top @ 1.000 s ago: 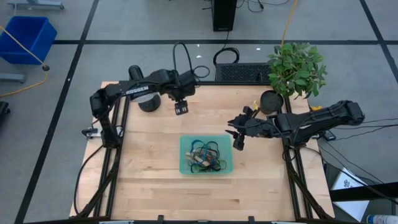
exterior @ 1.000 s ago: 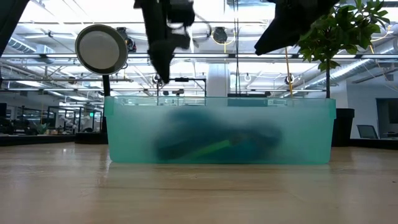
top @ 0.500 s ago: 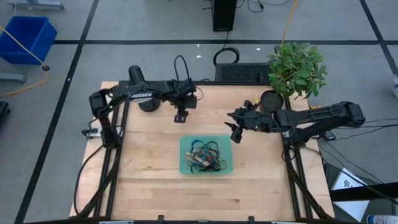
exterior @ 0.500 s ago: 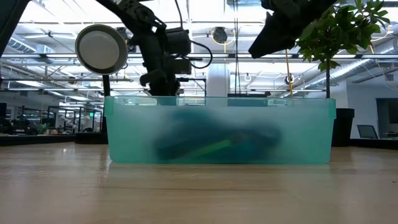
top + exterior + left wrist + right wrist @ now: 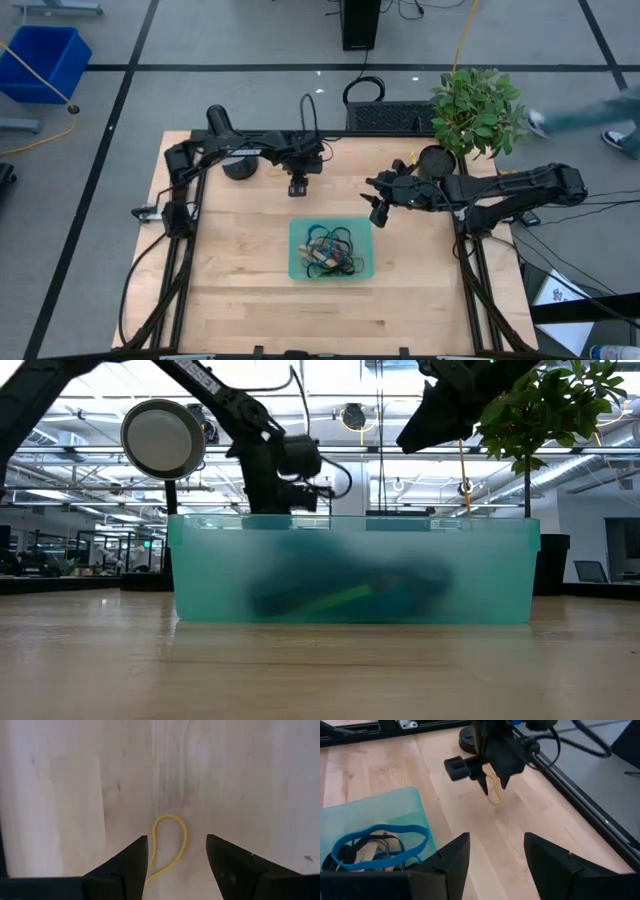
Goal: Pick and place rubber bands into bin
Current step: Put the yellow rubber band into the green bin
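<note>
One loose yellow band (image 5: 169, 842) lies flat on the bare surface (image 5: 240, 290), on the far side of the bin (image 5: 298, 268) and apart from it. It is a narrow loop, its long axis running roughly along the left hand's line of sight, rounded end pointing away from that hand. The near end disappears between the fingertips in the left wrist view.

Left hand (image 5: 297, 187) sits directly over the band, pointing down at it, fingers (image 5: 130, 865) straddling the loop on either side. Jaws spread, nothing gripped yet. In the right wrist view the band (image 5: 494, 790) shows just below that hand's tips (image 5: 492, 782); whether the tips touch wood cannot be told.

The bin already holds a tangle of bands (image 5: 330, 252): blue, black, tan, some green. A blue loop (image 5: 380, 842) rests on top.

Right hand (image 5: 378, 212) hangs in the air to the right of the bin's far right corner, jaws wide, carrying nothing. It is farther from the yellow band than the left.

Judgement: the left arm owns this pick. Closing across the loop's short width should pinch both strands; the carry to the bin is then short, toward the near side.
</note>
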`<state>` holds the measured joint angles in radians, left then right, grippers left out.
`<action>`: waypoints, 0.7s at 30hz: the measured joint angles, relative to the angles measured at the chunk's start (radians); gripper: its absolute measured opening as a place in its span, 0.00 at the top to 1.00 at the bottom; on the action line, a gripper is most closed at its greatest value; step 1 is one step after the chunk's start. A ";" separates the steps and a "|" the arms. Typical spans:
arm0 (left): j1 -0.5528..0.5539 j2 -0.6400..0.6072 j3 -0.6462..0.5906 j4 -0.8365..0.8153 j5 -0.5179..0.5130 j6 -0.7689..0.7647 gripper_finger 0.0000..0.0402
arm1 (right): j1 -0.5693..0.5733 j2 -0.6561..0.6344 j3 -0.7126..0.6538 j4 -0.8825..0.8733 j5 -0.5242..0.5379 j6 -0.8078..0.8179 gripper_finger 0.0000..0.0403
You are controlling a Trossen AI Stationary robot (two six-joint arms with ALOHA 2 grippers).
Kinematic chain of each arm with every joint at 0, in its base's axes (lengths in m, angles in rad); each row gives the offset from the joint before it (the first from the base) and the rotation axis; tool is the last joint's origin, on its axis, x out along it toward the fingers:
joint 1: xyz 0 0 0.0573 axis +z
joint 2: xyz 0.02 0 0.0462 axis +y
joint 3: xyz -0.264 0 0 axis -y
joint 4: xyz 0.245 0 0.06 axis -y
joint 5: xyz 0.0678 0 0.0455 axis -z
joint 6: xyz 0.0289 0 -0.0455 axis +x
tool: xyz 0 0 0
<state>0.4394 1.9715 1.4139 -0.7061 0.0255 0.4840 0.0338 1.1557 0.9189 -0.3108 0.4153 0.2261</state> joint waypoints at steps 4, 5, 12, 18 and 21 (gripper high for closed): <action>0.010 0.040 0.026 -0.032 -0.032 0.007 0.49 | 0.000 0.000 -0.030 0.018 -0.001 0.002 0.55; 0.015 0.043 0.027 -0.027 -0.032 0.008 0.49 | 0.000 0.000 -0.040 0.028 -0.001 0.006 0.55; 0.048 0.069 0.028 -0.037 0.001 0.010 0.49 | 0.000 0.000 -0.113 0.114 -0.002 0.058 0.55; 0.050 0.109 0.031 -0.050 0.010 0.041 0.49 | 0.000 0.000 -0.116 0.136 -0.002 0.052 0.55; 0.051 0.126 0.035 -0.055 0.011 0.043 0.49 | -0.001 0.000 -0.117 0.158 -0.002 0.036 0.55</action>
<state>0.4901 2.0971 1.4487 -0.7612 0.0369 0.5270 0.0330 1.1557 0.8023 -0.1533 0.4133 0.2624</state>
